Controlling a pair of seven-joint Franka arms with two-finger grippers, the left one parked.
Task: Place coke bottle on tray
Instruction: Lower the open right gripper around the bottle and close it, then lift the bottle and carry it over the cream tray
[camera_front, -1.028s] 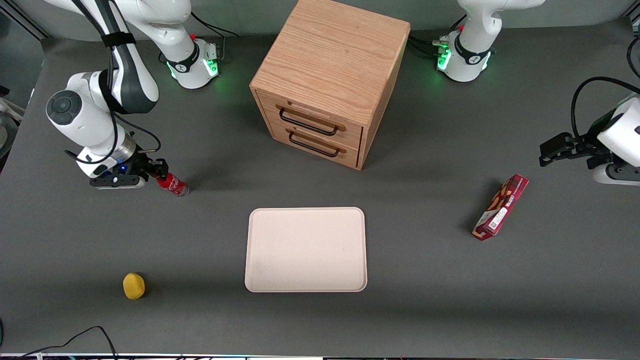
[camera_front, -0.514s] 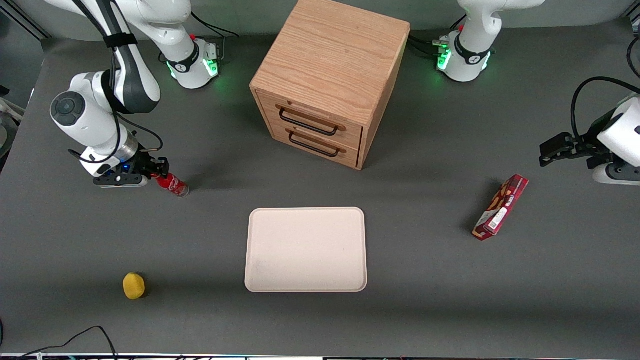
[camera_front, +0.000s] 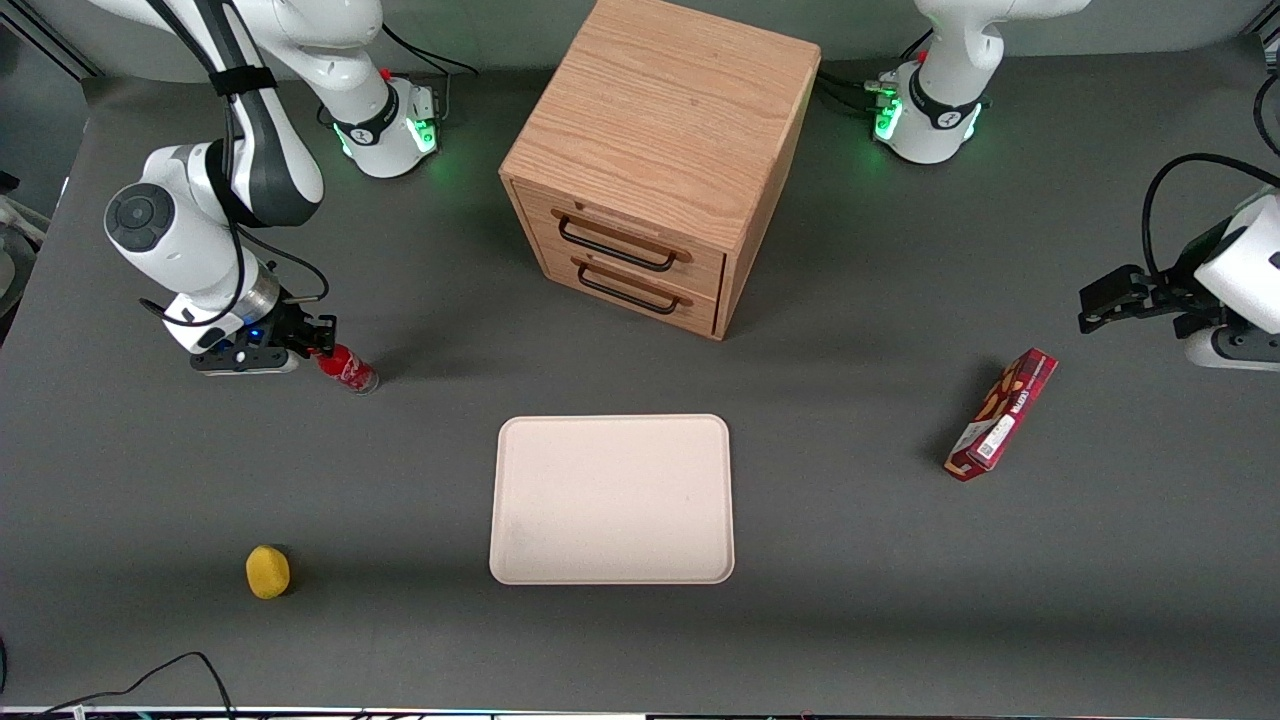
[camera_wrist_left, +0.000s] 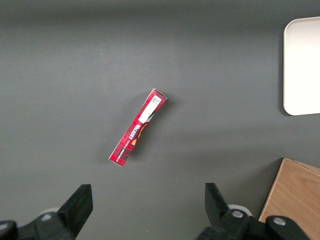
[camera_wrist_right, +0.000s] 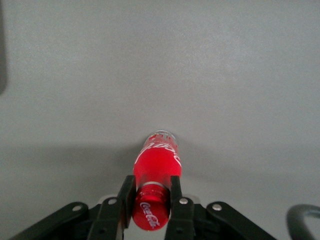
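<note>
A robotics laboratory test station is indicated. Two white arms (camera_front: 215, 170) are mounted by bases (camera_front: 385, 125) lit with green indicator lights on a bare grey table (camera_front: 860, 560), and loose cables (camera_front: 150, 675) are seen at the table's near edge. A small set of unrelated props is laid out well apart: a wooden drawer unit (camera_front: 655, 160), a tray (camera_front: 612, 498), a snack box (camera_front: 1002, 414), a yellow object (camera_front: 268, 571) and a bottle (camera_front: 346, 368), on whose neck the gripper (camera_front: 318, 345) is closed.
</note>
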